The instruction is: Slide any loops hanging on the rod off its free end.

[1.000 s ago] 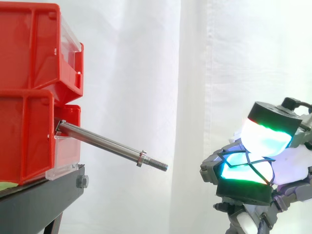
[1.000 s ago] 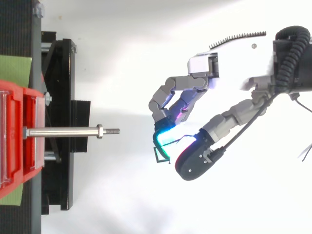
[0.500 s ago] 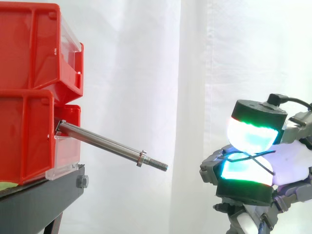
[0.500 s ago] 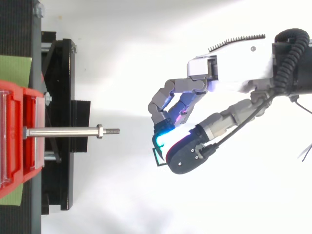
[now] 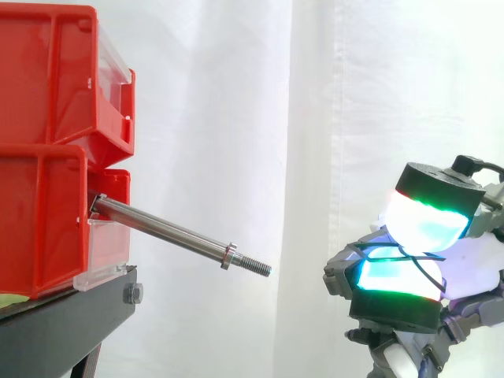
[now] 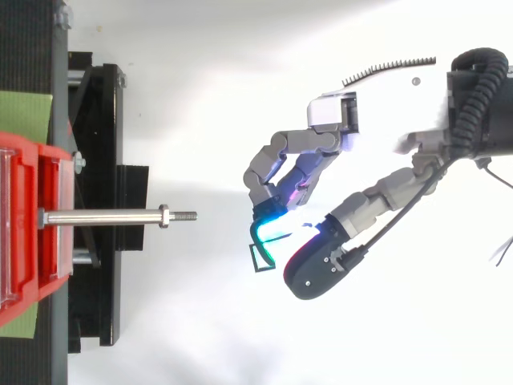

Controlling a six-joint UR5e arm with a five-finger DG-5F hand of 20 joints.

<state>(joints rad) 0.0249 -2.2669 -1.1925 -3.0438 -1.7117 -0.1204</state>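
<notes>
Rod (image 5: 169, 232) juts bare from the red bin (image 5: 47, 220), its long axis aimed right and slightly down toward the hand (image 6: 298, 140), which sits well beyond the free end, curled fingers pinching a thin loop (image 6: 256, 261).

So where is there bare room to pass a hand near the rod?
Between the threaded tip of the rod and the robot hand, which pinches a thin loop, the gap is bare. White floor lies open on both sides of the rod, out from the black stand. Crowded: the rod's root, against the red bins.
</notes>
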